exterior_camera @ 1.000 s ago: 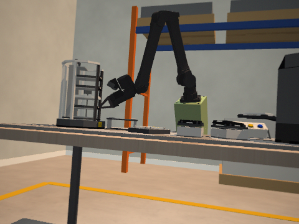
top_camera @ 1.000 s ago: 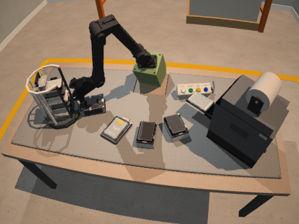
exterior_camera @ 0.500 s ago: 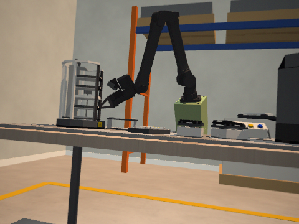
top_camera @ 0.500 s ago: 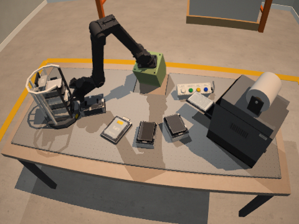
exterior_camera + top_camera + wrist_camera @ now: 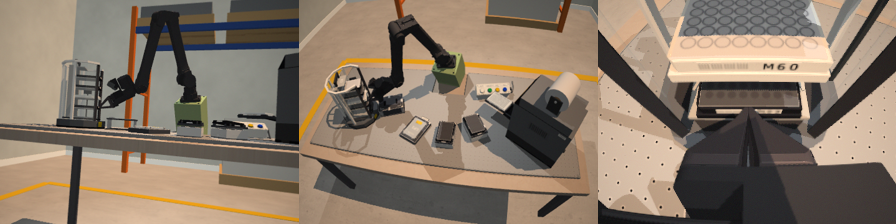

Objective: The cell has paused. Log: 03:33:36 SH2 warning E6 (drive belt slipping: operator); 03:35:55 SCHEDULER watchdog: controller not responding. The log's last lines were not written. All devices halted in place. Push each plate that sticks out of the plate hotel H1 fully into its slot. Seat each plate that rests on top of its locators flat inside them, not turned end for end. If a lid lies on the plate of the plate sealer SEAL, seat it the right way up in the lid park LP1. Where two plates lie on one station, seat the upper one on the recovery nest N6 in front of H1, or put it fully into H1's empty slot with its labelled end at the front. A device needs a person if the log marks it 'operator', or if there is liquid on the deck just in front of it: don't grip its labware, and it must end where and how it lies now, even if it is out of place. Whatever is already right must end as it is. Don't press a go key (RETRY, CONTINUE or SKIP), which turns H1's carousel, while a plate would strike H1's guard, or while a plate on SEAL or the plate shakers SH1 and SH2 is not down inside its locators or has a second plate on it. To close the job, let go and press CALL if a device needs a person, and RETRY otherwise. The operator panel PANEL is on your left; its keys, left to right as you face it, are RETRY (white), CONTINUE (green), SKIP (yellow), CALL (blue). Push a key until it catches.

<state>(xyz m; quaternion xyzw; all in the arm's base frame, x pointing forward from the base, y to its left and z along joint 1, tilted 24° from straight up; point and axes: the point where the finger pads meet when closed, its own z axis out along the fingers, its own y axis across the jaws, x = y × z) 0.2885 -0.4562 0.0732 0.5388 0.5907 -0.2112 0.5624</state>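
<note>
Wrist view: the claw [image 5: 750,117], pressed together on nothing, points at plate hotel H1 [image 5: 351,65]. One slot holds a cream plate marked M60 [image 5: 751,30]; a darker plate [image 5: 748,99] sits below.

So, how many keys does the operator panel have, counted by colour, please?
White key: 1
Green key: 1
Yellow key: 1
Blue key: 1
Total: 4
</note>
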